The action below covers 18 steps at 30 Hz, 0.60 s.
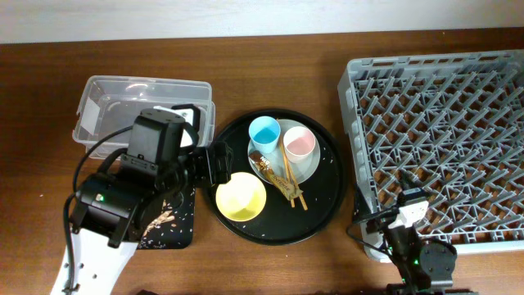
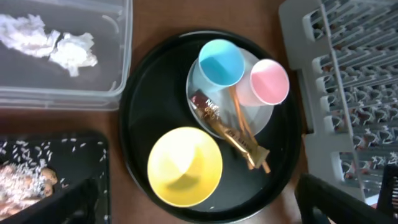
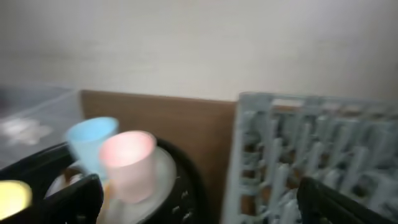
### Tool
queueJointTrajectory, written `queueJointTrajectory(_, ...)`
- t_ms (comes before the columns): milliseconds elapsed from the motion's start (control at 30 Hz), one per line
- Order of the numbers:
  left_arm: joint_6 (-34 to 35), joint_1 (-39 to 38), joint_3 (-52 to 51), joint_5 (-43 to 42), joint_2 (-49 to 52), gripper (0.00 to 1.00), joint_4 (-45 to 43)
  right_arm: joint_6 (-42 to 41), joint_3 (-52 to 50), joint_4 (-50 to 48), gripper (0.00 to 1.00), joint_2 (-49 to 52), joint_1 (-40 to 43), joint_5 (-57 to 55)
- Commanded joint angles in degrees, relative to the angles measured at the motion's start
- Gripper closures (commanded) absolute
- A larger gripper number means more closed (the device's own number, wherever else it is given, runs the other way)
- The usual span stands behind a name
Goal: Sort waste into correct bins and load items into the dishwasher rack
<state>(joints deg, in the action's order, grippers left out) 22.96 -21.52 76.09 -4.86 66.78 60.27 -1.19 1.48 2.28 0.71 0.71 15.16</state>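
Left jaws spread, yellow bowl [image 2: 185,166] just below

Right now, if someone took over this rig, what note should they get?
Left claw: open, empty, over the round black tray's edge.
Right claw: open, empty, by the rack.
Done: tissue in clear tub; food scraps in flat black tray.
Left: foil wrapper, chopsticks, blue cup and pink cup sit on the plate, yellow bowl beside it. Rack holds nothing.
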Motion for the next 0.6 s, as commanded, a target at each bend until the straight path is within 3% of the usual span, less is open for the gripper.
queueJointTrajectory(0, -0.74, 0.33, 0.87, 0.22, -0.52, 0.01, 0.52, -3.82, 9.55, 7.61, 0.02, 1.6, -0.33, 7.04)
queueJointTrajectory(133, -0.74, 0.31, 0.87, 0.22, -0.52, 0.01, 1.14, -3.78, 23.82, 18.23, 0.02, 7.65, -0.33, 7.37)
queueJointTrajectory(300, -0.74, 0.33, 0.87, 2.1, -0.55, 0.01, 2.84, -3.78, 47.74, 36.89, 0.02, 22.58, -0.33, 7.72)
queueJointTrajectory(400, -0.72, 1.51, 0.87, 2.01, -0.55, 0.01, 3.67, -3.8, 62.07, 48.89, 0.02, 32.33, -0.33, 13.94)
queueJointTrajectory(500, -0.72, 6.45, 0.9, -1.29, -0.55, 0.01, 4.07, -3.82, 69.79, 58.84, 0.02, 37.77, -0.33, 16.09)
queueJointTrajectory(567, -0.72, 11.06, 0.9, -2.03, -0.52, 0.01, 4.04, -3.82, 71.58, 60.54, 0.02, 39.78, -0.33, 17.84)
